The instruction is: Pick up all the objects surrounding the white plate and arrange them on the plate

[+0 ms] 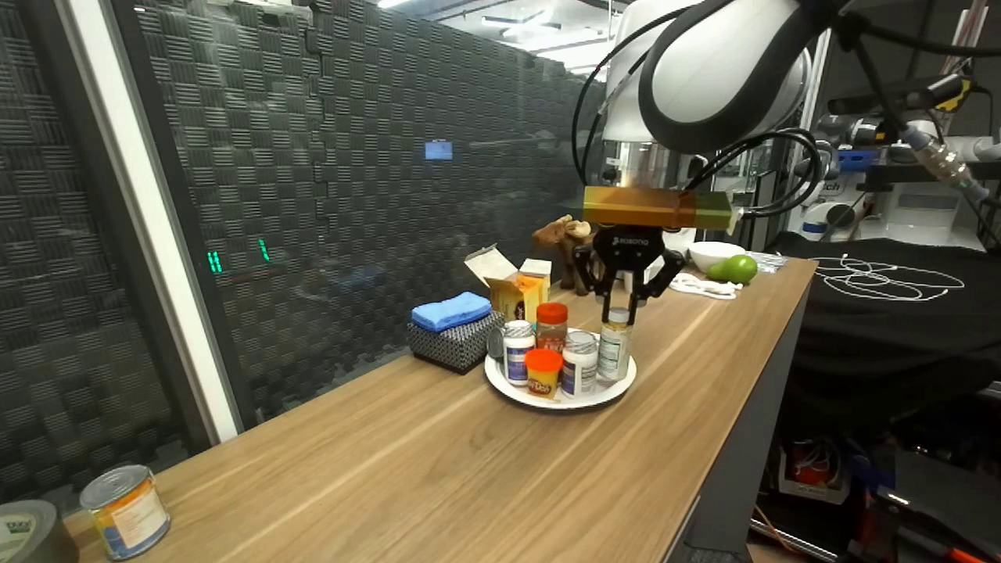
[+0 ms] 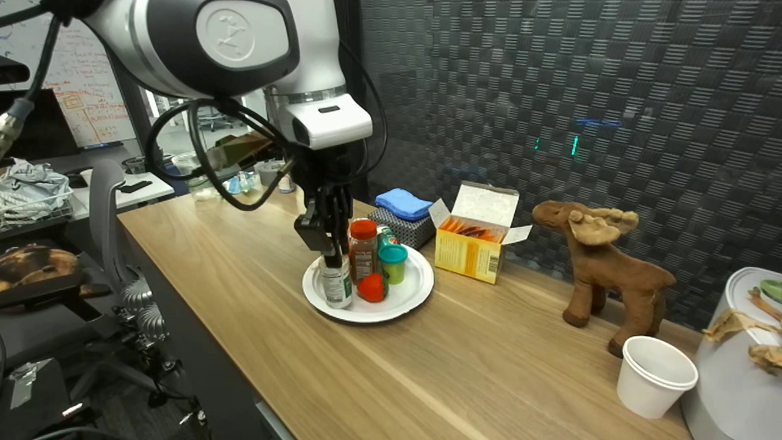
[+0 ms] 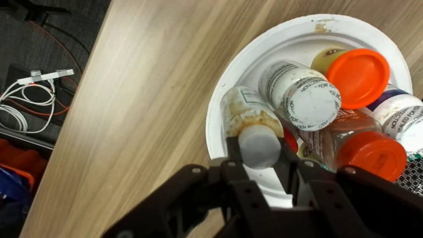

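Observation:
My gripper (image 3: 259, 145) is shut on the pale cap of a stained white bottle (image 3: 251, 114), one finger on each side. In both exterior views this bottle (image 1: 614, 356) stands at the edge of the white plate (image 2: 421, 287), within its rim; a gap beneath it cannot be told. Also on the plate are two more white bottles (image 1: 579, 367) (image 1: 519, 352), a red-capped bottle (image 2: 363, 250), an orange-lidded cup (image 1: 543, 375), a teal-lidded green cup (image 2: 393, 266) and a small red object (image 2: 371, 287), mostly hidden in the wrist view.
Behind the plate are an open yellow carton (image 2: 470, 244) and a blue cloth (image 1: 451, 310) on a dark patterned box (image 1: 457, 342). A brown moose toy (image 2: 611, 269) and white paper cups (image 2: 654, 379) stand farther along. A labelled tin (image 1: 125, 512) sits at the table's far end.

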Available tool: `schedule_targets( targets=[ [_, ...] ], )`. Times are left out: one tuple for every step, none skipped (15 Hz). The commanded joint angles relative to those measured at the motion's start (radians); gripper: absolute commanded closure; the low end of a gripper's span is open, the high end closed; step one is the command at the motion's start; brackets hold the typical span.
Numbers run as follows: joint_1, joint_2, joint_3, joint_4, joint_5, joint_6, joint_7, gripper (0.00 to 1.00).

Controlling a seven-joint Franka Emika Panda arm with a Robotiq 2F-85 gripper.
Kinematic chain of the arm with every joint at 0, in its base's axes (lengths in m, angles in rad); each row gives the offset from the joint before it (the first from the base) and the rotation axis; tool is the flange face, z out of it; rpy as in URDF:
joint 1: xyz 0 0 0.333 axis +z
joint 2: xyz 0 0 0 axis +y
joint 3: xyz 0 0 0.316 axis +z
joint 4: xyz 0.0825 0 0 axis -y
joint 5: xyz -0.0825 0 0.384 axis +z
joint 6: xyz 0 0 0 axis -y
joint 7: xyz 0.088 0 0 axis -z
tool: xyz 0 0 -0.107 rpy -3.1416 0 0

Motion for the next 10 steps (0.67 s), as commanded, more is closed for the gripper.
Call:
schedule_targets(
  targets=[
    [-0.019, -0.006, 0.013, 0.006, 0.005, 0.01, -0.015, 0.92],
    [-0.02, 0.003, 0.013, 0.013, 0.008, 0.01, -0.02, 0.91],
    [-0.022, 0.014, 0.013, 0.021, 0.011, 0.012, -0.025, 0.91],
    [-0.022, 0.027, 0.012, 0.032, 0.0, 0.013, -0.028, 0.91],
    [-0.022, 0.042, 0.012, 0.045, 0.004, 0.013, -0.042, 0.91],
    [-0.022, 0.059, 0.012, 0.062, 0.004, 0.008, -0.052, 0.91],
    [-0.02, 0.072, 0.012, 0.077, 0.001, 0.001, -0.063, 0.91],
    [-0.018, 0.089, 0.011, 0.097, -0.003, -0.007, -0.071, 0.91],
    [-0.016, 0.105, 0.01, 0.112, -0.007, -0.01, -0.076, 0.91],
    [-0.013, 0.122, 0.007, 0.128, -0.013, -0.014, -0.08, 0.91]
  ],
)
